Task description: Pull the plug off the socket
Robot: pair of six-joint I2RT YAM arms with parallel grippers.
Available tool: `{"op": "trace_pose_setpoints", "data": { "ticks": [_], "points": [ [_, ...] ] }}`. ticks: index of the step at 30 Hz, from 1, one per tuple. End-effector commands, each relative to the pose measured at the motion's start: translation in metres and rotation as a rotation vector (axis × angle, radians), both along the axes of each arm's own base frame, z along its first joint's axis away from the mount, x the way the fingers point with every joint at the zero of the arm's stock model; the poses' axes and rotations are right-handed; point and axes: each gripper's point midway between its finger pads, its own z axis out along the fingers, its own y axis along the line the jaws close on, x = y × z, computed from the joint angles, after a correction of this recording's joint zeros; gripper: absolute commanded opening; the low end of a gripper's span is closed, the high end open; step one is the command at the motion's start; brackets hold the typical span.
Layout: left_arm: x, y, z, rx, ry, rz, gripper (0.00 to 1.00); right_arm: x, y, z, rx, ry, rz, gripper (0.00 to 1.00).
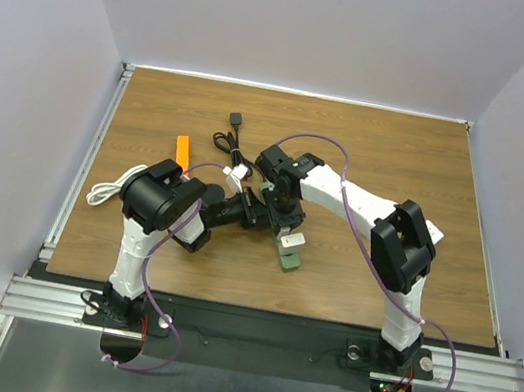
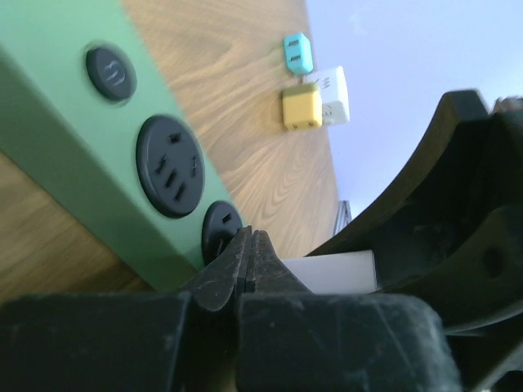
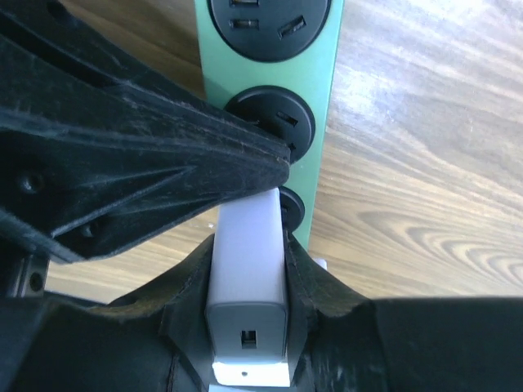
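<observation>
Where both arms meet over the table [image 1: 399, 169] in the top view, the green socket [image 1: 288, 259] lies with the white plug [image 1: 294, 240] on its near end. From the left wrist, the left hand [image 2: 250, 249] is clenched empty, its tips together against the socket [image 2: 65, 139]. From the right wrist, the right hand [image 3: 246, 282] grasps the plug [image 3: 248, 245] by its sides, the plug's far end at the socket [image 3: 323, 122].

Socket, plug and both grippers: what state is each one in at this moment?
socket: lying flat, two outlets seen empty.
plug: white, clamped, its far end at the socket's end outlet; cannot tell whether it is seated.
right gripper: shut on plug.
left gripper: shut, tips together at the socket.
</observation>
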Motion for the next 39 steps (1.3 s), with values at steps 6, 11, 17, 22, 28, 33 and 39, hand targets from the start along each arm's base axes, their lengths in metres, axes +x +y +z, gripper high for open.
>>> {"op": "trace_pose_setpoints", "data": {
  "ticks": [6,11,17,22,28,33,39],
  "points": [
    [-0.071,0.041,-0.118,0.346,0.377,-0.061,0.00,0.020,0.030,0.030,0.179,-0.123,0.001,0.00],
    [-0.072,0.044,-0.122,0.363,0.384,-0.057,0.00,0.037,0.040,0.112,0.288,-0.265,-0.017,0.01],
    [-0.072,0.043,-0.127,0.369,0.393,-0.059,0.00,0.042,0.031,0.121,0.238,-0.296,-0.008,0.00],
    [-0.071,0.043,-0.125,0.371,0.393,-0.053,0.00,0.031,0.020,0.081,0.174,-0.230,-0.027,0.00],
    [-0.072,0.043,-0.124,0.367,0.393,-0.053,0.00,0.066,-0.031,0.105,0.037,-0.451,-0.216,0.00],
    [-0.066,0.038,-0.113,0.340,0.372,-0.056,0.00,0.096,-0.136,0.048,-0.190,-0.389,-0.462,0.00],
    [-0.057,0.031,-0.096,0.312,0.335,-0.058,0.00,0.106,-0.187,0.023,-0.341,-0.386,-0.578,0.03]
  ]
}}
